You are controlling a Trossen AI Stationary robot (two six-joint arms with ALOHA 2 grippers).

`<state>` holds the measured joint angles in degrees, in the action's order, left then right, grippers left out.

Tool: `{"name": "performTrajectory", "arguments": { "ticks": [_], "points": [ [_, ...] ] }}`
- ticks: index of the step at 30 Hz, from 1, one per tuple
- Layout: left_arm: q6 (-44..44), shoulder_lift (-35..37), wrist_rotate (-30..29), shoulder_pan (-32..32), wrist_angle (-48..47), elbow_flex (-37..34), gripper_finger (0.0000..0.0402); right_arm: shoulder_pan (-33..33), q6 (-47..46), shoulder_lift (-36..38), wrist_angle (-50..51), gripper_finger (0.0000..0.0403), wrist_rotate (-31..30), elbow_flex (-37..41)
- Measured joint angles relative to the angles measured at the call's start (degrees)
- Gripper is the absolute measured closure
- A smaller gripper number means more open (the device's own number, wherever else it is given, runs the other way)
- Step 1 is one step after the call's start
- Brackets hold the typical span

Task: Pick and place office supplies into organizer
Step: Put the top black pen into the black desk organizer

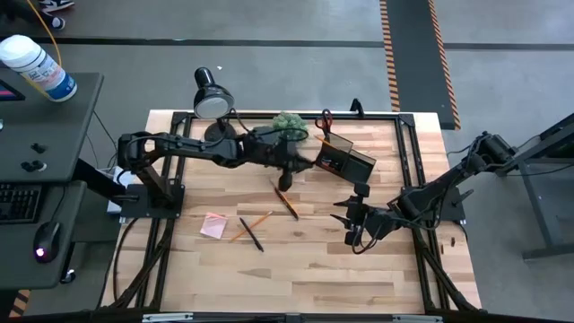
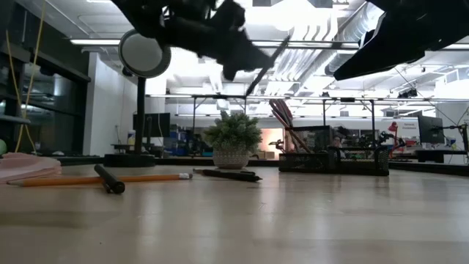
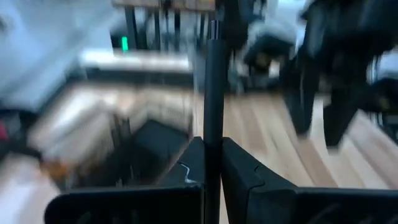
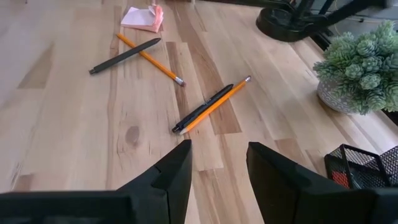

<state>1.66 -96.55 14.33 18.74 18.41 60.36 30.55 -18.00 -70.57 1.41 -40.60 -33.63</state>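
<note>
My left gripper (image 1: pixel 291 167) hangs above the table between the plant (image 1: pixel 288 126) and the black mesh organizer (image 1: pixel 346 158), shut on a black pen (image 3: pixel 214 87). In the low view that pen (image 2: pixel 268 64) slants in the air below the gripper. My right gripper (image 4: pixel 219 163) hovers open near the table's right side, with nothing between its fingers. A black pen and an orange pencil (image 4: pixel 210 107) lie side by side on the wood. Another such pair (image 4: pixel 135 53) lies crossed beside a pink sticky-note pad (image 4: pixel 143 17). Red scissors handles (image 1: pixel 325 117) show at the organizer's far corner. My left gripper pinches the black pen's shaft (image 3: pixel 214 134) between its two fingers. The pen runs across the fingers and sticks out on both sides of them. It is lifted clear of the table and hangs tilted.
A black desk lamp (image 1: pixel 213 100) stands at the far left, its round base (image 4: pixel 291 22) near the plant. A dark frame (image 1: pixel 179 179) borders the wooden top. Bare wood lies along the near edge.
</note>
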Motion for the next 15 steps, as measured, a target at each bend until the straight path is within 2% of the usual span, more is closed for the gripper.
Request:
{"name": "performTrajectory", "arguments": {
  "ticks": [9,15],
  "points": [
    [-0.8,-7.1,-0.4,3.5,29.1,0.0,0.0400,0.0,0.0,0.0,-0.4,0.0258,0.0,0.0],
    [-10.0,-13.7,1.2,6.7,32.4,4.4,0.0400,0.0,0.6,0.0,-1.3,0.0258,0.0,0.0]
  ]
}}
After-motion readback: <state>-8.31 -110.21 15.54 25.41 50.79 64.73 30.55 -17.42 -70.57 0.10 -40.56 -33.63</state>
